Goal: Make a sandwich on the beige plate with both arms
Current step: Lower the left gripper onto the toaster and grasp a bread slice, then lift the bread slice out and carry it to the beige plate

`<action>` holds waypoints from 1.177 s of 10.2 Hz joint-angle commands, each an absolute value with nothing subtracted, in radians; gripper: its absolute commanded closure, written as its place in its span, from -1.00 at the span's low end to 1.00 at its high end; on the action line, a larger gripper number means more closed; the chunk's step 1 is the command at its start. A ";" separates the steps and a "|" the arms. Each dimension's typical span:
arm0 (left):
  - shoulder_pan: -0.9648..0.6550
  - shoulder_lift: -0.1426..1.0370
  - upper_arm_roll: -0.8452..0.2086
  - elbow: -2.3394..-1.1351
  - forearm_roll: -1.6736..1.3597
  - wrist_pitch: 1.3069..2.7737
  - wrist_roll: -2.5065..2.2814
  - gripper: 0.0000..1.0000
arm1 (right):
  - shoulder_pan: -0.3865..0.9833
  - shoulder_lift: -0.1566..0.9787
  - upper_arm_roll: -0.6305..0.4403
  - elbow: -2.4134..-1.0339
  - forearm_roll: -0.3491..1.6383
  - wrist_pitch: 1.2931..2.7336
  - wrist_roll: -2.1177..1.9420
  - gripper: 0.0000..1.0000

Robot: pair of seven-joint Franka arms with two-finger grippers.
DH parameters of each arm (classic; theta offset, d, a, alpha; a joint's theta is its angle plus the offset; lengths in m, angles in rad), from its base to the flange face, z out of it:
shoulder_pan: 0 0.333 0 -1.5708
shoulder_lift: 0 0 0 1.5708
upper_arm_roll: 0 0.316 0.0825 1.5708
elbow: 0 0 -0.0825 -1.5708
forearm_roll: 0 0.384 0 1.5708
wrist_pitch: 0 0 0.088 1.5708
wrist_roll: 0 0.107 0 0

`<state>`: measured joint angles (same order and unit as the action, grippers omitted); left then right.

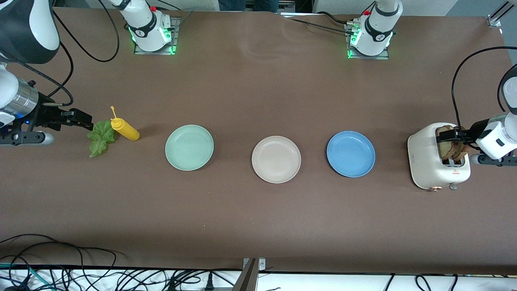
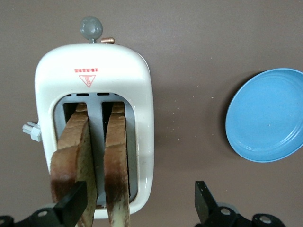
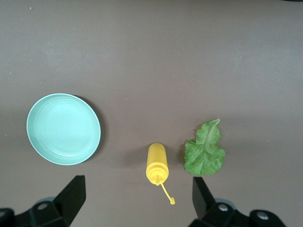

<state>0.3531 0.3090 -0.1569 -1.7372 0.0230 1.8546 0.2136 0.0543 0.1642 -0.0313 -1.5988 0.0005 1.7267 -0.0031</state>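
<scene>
The empty beige plate (image 1: 276,159) sits mid-table between a mint-green plate (image 1: 189,147) and a blue plate (image 1: 350,153). Two bread slices (image 1: 453,150) stand upright in the slots of a cream toaster (image 1: 428,161) at the left arm's end. My left gripper (image 1: 454,136) hovers open over the toaster; in the left wrist view (image 2: 137,205) one finger (image 2: 71,208) overlaps one slice (image 2: 73,146), and the other slice (image 2: 117,151) is between the fingers. A green lettuce leaf (image 1: 101,137) (image 3: 204,151) lies at the right arm's end. My right gripper (image 1: 83,120) (image 3: 137,198) hangs open and holds nothing beside the leaf.
A yellow squeeze bottle (image 1: 125,128) (image 3: 157,163) lies on its side between the lettuce and the mint-green plate (image 3: 63,128). The blue plate (image 2: 265,116) is the plate closest to the toaster (image 2: 94,71). Cables hang along the table edge nearest the front camera.
</scene>
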 commanded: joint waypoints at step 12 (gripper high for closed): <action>0.362 0.203 -0.186 -1.778 0.191 1.852 0.222 1.00 | 0.057 0.184 -0.031 -1.585 0.017 1.723 0.003 -1.00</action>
<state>0.3567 0.2624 -0.1680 -1.7777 0.1384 1.8892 0.2138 0.0556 0.1791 -0.0302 -1.5987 0.0018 1.7281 -0.0027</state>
